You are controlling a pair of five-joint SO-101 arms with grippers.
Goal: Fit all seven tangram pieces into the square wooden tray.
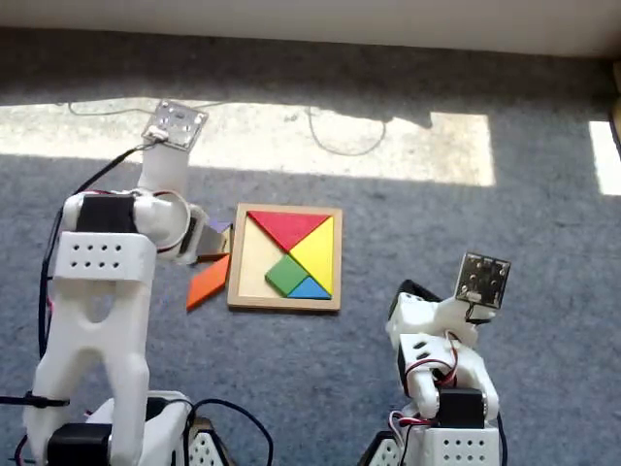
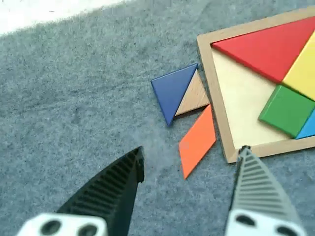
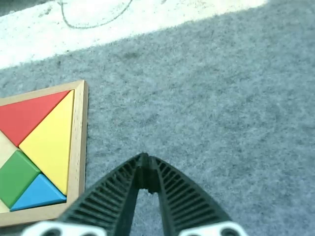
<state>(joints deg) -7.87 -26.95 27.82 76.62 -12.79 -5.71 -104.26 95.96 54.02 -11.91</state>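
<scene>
Left gripper (image 2: 191,149) gapes over grey carpet (image 2: 74,98), sunlit strip (image 1: 291,136) beyond.

Grey carpet (image 2: 74,98) holds wooden tray (image 2: 215,93), orange parallelogram (image 2: 197,141), blue triangle (image 2: 172,91), tan triangle (image 2: 194,97).

The tray (image 1: 284,305) has bare wood in the half nearer the left arm. A red triangle (image 1: 286,228), yellow triangle (image 1: 318,254), green square (image 1: 285,275) and small blue triangle (image 1: 310,287) fill the rest. Just outside that rim a dark blue triangle (image 2: 172,91), wooden triangle (image 2: 193,98) and orange parallelogram (image 2: 198,140) crowd together under the left gripper (image 2: 191,149), whose fingers are spread. Bare carpet (image 1: 408,223) separates the tray from the right arm.
</scene>
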